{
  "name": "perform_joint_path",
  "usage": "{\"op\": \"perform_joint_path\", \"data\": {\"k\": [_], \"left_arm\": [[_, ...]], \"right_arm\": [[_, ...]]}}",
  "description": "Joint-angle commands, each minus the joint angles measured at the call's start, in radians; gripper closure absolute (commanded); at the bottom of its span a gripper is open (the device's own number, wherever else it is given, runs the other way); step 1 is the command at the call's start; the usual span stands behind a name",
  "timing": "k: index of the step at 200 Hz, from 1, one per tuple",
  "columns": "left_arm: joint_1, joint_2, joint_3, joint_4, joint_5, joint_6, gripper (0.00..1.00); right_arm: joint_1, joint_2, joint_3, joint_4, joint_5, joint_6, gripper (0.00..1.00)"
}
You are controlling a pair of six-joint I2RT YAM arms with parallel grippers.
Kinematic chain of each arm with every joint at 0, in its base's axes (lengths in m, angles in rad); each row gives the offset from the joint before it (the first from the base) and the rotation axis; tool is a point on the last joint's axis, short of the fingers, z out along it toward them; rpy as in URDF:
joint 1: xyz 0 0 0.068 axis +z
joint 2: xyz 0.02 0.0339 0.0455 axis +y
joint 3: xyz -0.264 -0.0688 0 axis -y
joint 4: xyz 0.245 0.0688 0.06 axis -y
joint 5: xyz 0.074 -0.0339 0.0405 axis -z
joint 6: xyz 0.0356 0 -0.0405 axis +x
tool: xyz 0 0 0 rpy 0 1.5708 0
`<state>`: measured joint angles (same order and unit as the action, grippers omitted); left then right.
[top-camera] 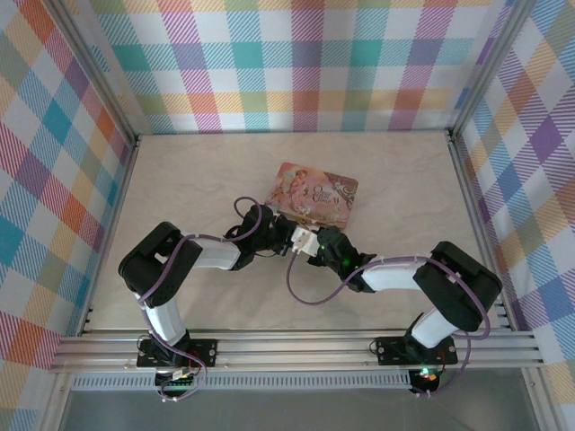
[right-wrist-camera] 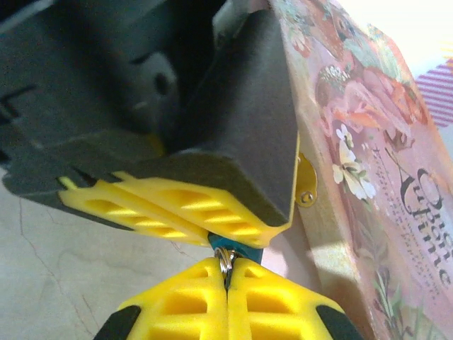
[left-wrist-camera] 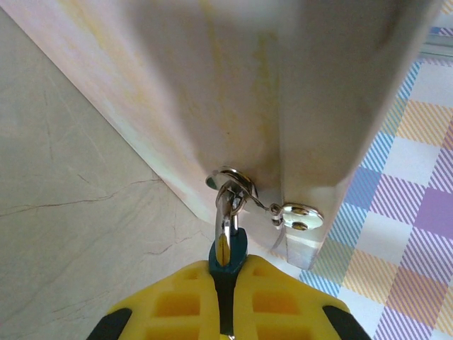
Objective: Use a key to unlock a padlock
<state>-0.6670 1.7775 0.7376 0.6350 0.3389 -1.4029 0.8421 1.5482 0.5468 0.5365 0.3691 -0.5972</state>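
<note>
The small blue padlock (left-wrist-camera: 230,249) hangs by its thin metal shackle (left-wrist-camera: 224,212) from the hasp ring on the pink tin's front. My left gripper (left-wrist-camera: 226,278) is shut on the padlock's body, its yellow fingers (right-wrist-camera: 191,212) pressed on both sides. From below, my right gripper (right-wrist-camera: 226,275) is shut on the key (right-wrist-camera: 225,261). Only the key's metal ring shows, right against the padlock's (right-wrist-camera: 238,249) underside. In the top view the two grippers, left (top-camera: 280,224) and right (top-camera: 310,237), meet at the tin's near edge and hide the padlock and key.
The pink picture-printed tin (top-camera: 313,193) lies mid-table on the pale marbled tabletop (top-camera: 180,180). Its side wall (right-wrist-camera: 368,177) stands close on the right of my right gripper. A metal clasp plate (left-wrist-camera: 299,214) sits on the tin's front. Checked walls enclose the table.
</note>
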Motion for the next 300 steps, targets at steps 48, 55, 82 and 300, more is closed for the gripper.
{"op": "perform_joint_path", "data": {"k": [48, 55, 82, 300], "left_arm": [[-0.020, -0.026, 0.013, -0.007, 0.046, -0.004, 1.00], [-0.019, -0.025, 0.013, -0.008, 0.046, -0.003, 1.00], [-0.019, -0.019, 0.013, -0.008, 0.044, -0.002, 1.00], [0.085, -0.320, -0.014, -0.405, -0.054, 0.220, 0.49]], "right_arm": [[0.000, -0.020, 0.032, 0.051, -0.015, 0.424, 1.00], [0.000, -0.017, 0.028, 0.059, -0.015, 0.452, 1.00], [0.000, -0.010, 0.008, 0.085, -0.042, 0.569, 1.00], [-0.057, 0.002, -0.150, 0.257, -0.197, 1.100, 1.00]]}}
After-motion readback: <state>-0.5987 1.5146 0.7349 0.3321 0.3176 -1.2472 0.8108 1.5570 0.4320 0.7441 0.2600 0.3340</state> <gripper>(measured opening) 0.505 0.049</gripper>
